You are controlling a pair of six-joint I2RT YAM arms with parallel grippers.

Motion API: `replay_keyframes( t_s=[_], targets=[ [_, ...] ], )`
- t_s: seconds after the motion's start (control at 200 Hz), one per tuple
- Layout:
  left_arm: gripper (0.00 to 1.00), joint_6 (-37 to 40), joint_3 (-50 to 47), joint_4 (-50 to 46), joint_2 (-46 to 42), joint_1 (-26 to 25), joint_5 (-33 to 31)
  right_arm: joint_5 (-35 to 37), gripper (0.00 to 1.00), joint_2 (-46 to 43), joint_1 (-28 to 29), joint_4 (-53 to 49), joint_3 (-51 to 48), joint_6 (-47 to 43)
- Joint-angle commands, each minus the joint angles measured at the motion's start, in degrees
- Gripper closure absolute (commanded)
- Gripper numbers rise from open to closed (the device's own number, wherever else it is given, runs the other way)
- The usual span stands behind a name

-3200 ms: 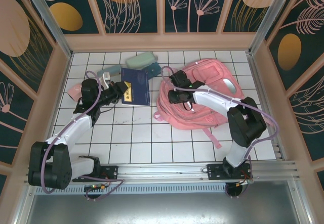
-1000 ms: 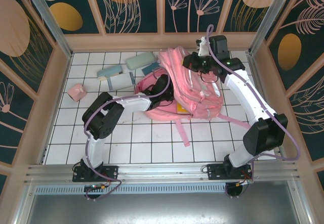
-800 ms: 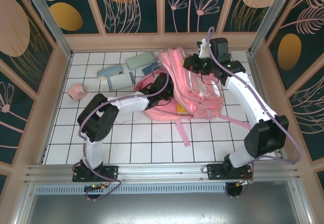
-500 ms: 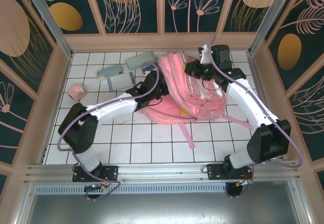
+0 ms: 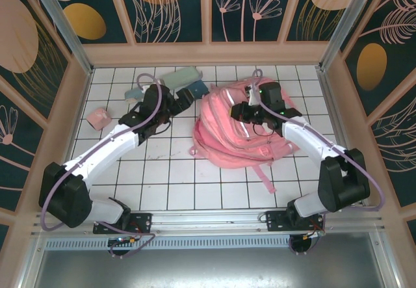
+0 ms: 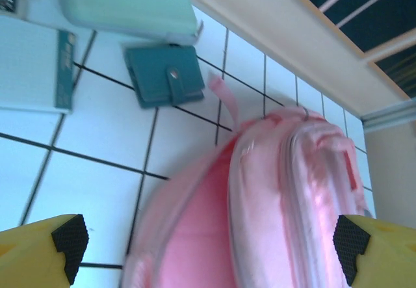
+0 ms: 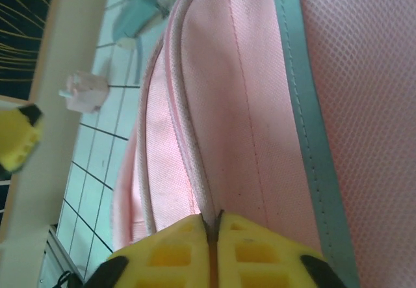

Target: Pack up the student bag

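Note:
The student bag [image 5: 242, 134], a big pink backpack, lies slumped on the white tiles right of centre. My right gripper [image 5: 244, 110] rests on its upper left part. In the right wrist view its yellow jaws [image 7: 211, 220] are pinched together on a pale seam of the bag [image 7: 260, 106]. My left gripper [image 5: 186, 98] hovers just left of the bag, apart from it. The left wrist view shows its fingers [image 6: 64, 241] spread wide and holding nothing, with the bag [image 6: 273, 197] blurred underneath.
A mint pencil case [image 6: 127, 5], a teal wallet [image 6: 162, 75] and a pale blue booklet [image 6: 29, 64] lie at the back left near the wall. A small pink object [image 5: 99, 117] sits at far left. A bag strap [image 5: 263, 176] trails toward the front.
The bag, held up on edge a second ago, has come forward with the right gripper. The left gripper has pulled out leftward from the bag and opened wide.

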Motion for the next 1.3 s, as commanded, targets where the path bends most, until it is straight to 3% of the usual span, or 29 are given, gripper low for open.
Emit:
replay_keyframes(
  t_s=[0.0,0.065,0.15,0.375,0.455,0.635,0.83,1.091,1.296],
  targets=[
    [0.01,4.2,0.4,-2.8,2.0,3.3,1.3,3.8,0.69,1.0,1.1,2.6,-1.4,-0.5],
    [0.01,6.0,1.7,-2.7,4.6,5.6,1.7,4.5,0.55,0.8,2.1,3.0,-1.3,-0.3],
    [0.01,7.9,3.9,-2.2,8.9,8.5,2.6,6.1,0.45,0.4,3.6,2.8,-0.8,-0.2],
    [0.02,9.1,11.0,1.0,22.4,15.3,7.5,9.3,0.27,-1.4,7.5,2.8,-0.5,2.6],
    [0.02,9.8,14.2,1.0,27.2,16.9,7.3,10.6,0.02,-2.0,8.7,2.7,-0.2,3.2],
    [0.05,10.5,21.5,-0.4,37.2,19.0,8.9,12.0,0.01,-2.6,11.0,2.1,1.0,4.0],
    [0.06,8.7,24.2,0.3,41.8,19.1,11.0,11.8,0.01,-1.6,12.1,2.2,2.0,4.3],
    [0.08,2.6,12.6,5.4,39.0,19.0,15.1,11.0,0.01,1.4,12.9,3.2,3.6,4.3],
    [0.09,-2.3,-3.1,10.7,30.1,18.8,16.9,9.9,0.01,5.2,13.9,3.8,6.3,3.9]
  ],
)
